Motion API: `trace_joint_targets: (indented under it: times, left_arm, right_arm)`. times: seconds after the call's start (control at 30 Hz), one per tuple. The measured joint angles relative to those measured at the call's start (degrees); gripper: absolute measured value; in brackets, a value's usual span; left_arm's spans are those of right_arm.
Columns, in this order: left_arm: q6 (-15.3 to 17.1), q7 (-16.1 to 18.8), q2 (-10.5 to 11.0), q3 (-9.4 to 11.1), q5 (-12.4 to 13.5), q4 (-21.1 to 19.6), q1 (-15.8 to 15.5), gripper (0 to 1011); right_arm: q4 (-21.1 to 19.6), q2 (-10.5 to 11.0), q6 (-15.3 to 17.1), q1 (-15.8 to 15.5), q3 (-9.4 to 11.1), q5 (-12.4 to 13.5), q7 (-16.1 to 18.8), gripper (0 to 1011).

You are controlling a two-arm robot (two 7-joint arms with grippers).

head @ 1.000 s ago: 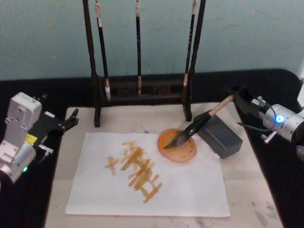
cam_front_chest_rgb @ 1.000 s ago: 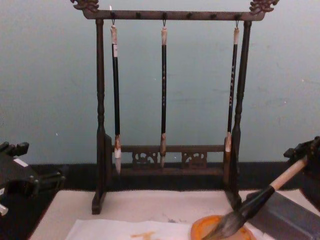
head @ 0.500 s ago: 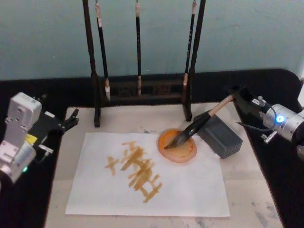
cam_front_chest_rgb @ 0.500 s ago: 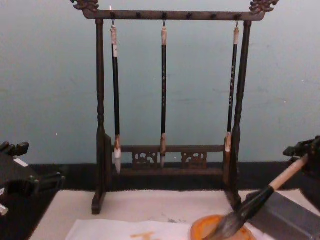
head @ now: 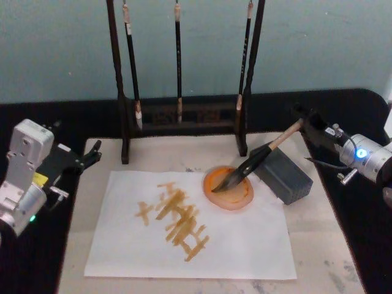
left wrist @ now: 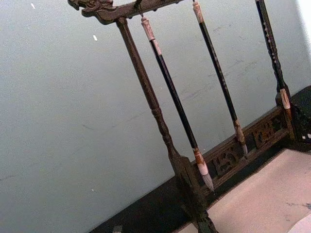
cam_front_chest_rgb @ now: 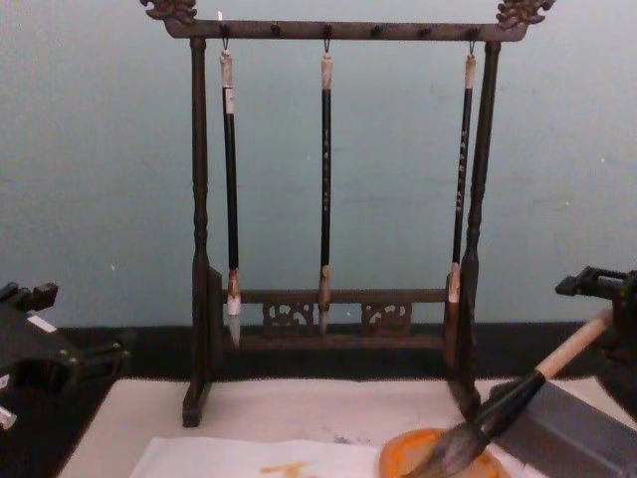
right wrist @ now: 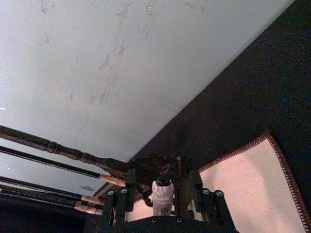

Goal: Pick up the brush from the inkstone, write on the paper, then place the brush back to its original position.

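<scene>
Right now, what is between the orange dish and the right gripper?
The brush slants across that gap, over a grey block, in the head view.

brush: I see a tan handle, black lower part, grey-brown bristles.
dish: orange, paler in the middle.
paper: white, orange-yellow strokes left of the dish.
block: grey, right of the dish.
rack: dark brown, behind the dish.

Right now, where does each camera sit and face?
Head: high, looks down on paper, dish, brush; left gripper, right gripper show.
Chest: low, faces the rack straight on; both grippers at edges.
Left wrist: on left arm, faces rack and wall.
Right wrist: faces rack past the brush end; own gripper near.
Shared: head and chest see the brush in the dish.
</scene>
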Motion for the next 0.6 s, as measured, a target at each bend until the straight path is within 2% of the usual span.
trace_joint_targets:
  times: [0.07,0.1,0.27,0.33,0.4,0.6]
  left_arm:
    - [0.0,0.0,0.0,0.0,0.0,0.0,0.0,1010]
    - [0.0,0.0,0.0,0.0,0.0,0.0,0.0,1010]
    - [0.0,0.0,0.0,0.0,0.0,0.0,0.0,1009]
    - [0.0,0.0,0.0,0.0,0.0,0.0,0.0,1010]
    - [0.0,0.0,0.0,0.0,0.0,0.0,0.0,1010]
    - [0.0,0.0,0.0,0.0,0.0,0.0,0.0,1010]
  right_arm:
    - [0.0,0.0,0.0,0.0,0.0,0.0,0.0,747]
    - [0.0,0.0,0.0,0.0,0.0,0.0,0.0,747]
    - [0.0,0.0,0.0,0.0,0.0,0.0,0.0,908]
    - [0.0,0.0,0.0,0.0,0.0,0.0,0.0,932]
    - [0.0,0.0,0.0,0.0,0.0,0.0,0.0,999]
    - [-0.2,0.0,0.0,-0.1,-0.1,0.1,-0.1,1000]
